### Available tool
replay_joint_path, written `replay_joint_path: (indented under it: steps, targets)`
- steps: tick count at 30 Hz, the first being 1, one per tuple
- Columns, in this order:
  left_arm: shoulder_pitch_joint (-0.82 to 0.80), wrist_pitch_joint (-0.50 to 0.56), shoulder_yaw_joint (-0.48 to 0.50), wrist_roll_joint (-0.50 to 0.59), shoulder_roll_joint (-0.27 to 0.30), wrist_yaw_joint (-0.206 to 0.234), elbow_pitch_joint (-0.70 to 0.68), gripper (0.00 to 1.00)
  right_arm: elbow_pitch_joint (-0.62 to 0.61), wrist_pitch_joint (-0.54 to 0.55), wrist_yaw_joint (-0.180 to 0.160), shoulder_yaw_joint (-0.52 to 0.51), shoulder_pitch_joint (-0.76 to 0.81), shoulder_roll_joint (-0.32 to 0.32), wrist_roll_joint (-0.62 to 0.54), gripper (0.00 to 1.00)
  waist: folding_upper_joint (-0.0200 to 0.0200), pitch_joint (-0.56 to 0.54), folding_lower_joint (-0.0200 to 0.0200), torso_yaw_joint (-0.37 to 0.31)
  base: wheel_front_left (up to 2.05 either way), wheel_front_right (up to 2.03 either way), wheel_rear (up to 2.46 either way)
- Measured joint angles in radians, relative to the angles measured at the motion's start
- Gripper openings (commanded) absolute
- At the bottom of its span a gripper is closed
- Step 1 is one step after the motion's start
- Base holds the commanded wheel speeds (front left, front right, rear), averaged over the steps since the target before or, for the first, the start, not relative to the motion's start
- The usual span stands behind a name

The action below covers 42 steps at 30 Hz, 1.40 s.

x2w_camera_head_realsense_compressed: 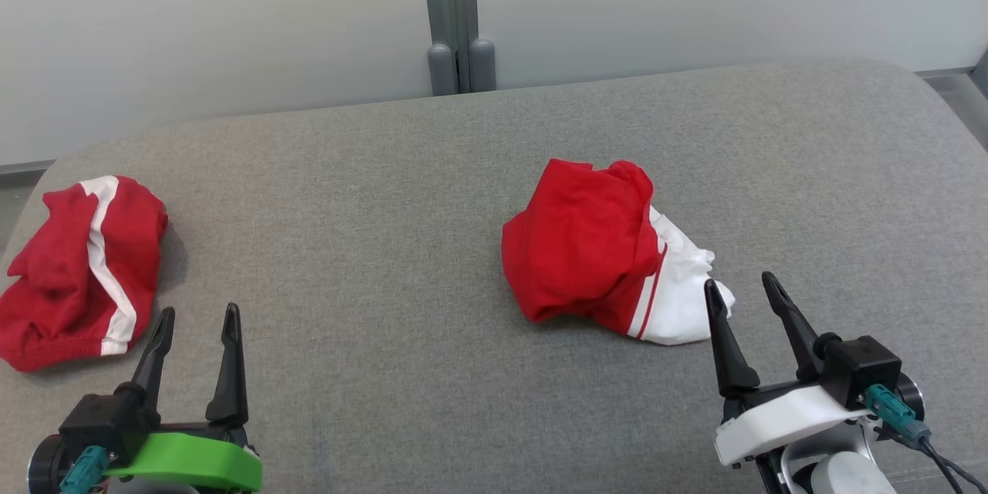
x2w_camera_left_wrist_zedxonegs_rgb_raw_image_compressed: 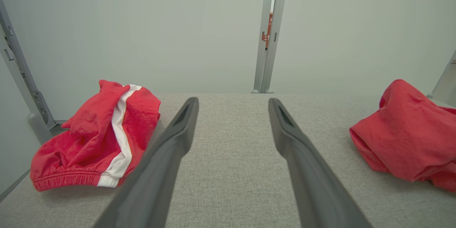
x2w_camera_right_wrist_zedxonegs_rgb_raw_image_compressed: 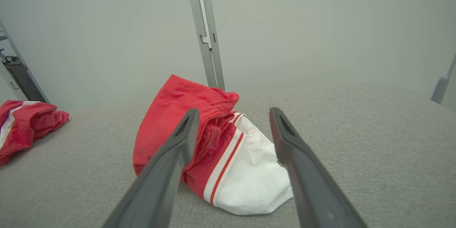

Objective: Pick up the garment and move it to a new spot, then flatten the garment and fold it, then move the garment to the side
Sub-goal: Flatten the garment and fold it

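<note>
Currently the left claw (x2w_camera_head_realsense_compressed: 198,311) and the right claw (x2w_camera_head_realsense_compressed: 739,280) both gape wide, gripping nothing.

Bright, even, diffuse light from above, without glare. Soft shadow on the grey woven fabric surface (x2w_camera_head_realsense_compressed: 386,247) along the lower edge of the crumpled red-and-white garment (x2w_camera_head_realsense_compressed: 587,247), frame centre. Crisp head view; bowed lines at wrist-view edges, pale haze in the right one.
</note>
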Motion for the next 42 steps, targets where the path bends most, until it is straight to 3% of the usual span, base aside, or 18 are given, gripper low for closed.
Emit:
replay_joint_path:
  steps: [42]
  targets:
    - [0.009, 0.0, -0.001, 0.001, -0.007, -0.004, -0.005, 1.0, 0.008, 0.005, 0.0, -0.002, 0.005, -0.003, 0.002, 1.0, 0.0, -0.007, 0.0, 0.009, 0.0, 0.0, 0.0]
